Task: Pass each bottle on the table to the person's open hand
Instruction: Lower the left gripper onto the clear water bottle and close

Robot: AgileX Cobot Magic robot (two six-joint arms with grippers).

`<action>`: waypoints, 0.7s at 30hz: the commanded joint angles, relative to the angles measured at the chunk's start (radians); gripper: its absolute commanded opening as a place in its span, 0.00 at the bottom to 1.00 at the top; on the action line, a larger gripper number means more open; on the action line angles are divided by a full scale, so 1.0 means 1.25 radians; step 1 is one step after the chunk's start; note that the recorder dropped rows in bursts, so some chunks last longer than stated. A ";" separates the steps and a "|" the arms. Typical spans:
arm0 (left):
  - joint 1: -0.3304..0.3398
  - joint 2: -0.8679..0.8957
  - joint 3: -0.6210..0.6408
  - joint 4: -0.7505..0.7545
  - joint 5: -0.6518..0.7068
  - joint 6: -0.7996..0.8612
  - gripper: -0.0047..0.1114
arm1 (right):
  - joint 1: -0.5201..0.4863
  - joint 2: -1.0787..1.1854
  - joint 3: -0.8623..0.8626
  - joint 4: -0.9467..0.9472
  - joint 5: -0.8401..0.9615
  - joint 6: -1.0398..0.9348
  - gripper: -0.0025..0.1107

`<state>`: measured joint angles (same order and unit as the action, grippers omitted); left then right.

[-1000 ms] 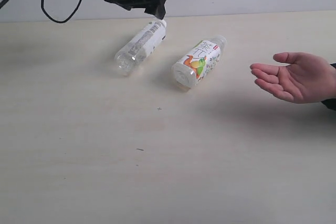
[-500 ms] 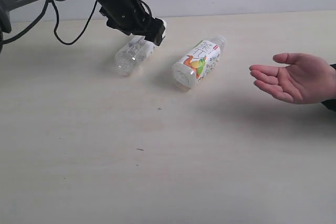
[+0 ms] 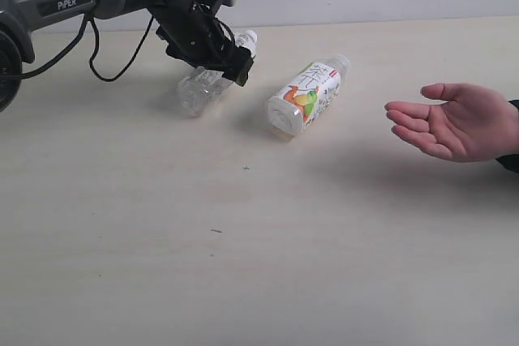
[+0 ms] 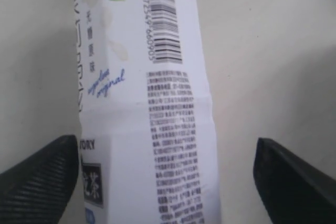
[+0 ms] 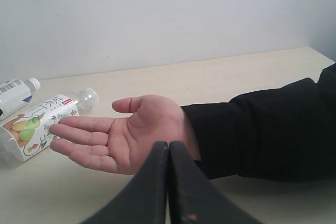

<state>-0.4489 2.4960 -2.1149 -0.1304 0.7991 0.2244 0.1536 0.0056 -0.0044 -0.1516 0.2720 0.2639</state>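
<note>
Where the first bottle lies: the white-capped bottle point(image 3: 196, 88) is on its side at the far left of the table point(image 3: 243, 265), cap turned to the back wall, within direct reach of the left gripper.
Left gripper point(image 3: 220, 64): it is low over this bottle with the jaws apart, one black finger on each side of the label. The left wrist view shows bare table between the bottle and one finger; the other finger is just beside the label, and I cannot tell if it touches.
Step in hand: I judge that it is the closing on the bottle, not yet done.
Fruit-label bottle point(image 3: 304, 96): it also lies flat, between the first bottle and the person, and waits for its turn.
Open hand point(image 3: 458, 119): palm up, off the table at the right, well apart from both bottles and empty, ready to receive.
Right gripper point(image 5: 168, 182): jaws pressed together on nothing, beside the person's wrist, out of the way.
Risk: the round bottle may roll if one finger arrives first.
</note>
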 commanded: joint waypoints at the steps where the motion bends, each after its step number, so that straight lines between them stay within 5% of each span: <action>1: 0.001 0.001 -0.004 0.000 -0.007 0.000 0.78 | 0.003 -0.004 0.004 -0.003 -0.007 0.000 0.02; 11: 0.001 0.009 -0.004 0.055 -0.007 0.003 0.74 | 0.003 -0.004 0.004 -0.003 -0.007 0.000 0.02; 13: 0.001 0.009 -0.004 0.055 -0.007 0.003 0.63 | 0.003 -0.004 0.004 -0.003 -0.007 0.000 0.02; 17: 0.001 0.009 -0.004 0.055 -0.005 0.003 0.10 | 0.003 -0.004 0.004 -0.003 -0.007 0.000 0.02; 21: 0.001 -0.008 -0.004 0.055 0.024 0.001 0.05 | 0.003 -0.004 0.004 -0.003 -0.007 0.000 0.02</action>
<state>-0.4489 2.5113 -2.1149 -0.0673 0.8041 0.2288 0.1536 0.0056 -0.0044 -0.1516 0.2720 0.2639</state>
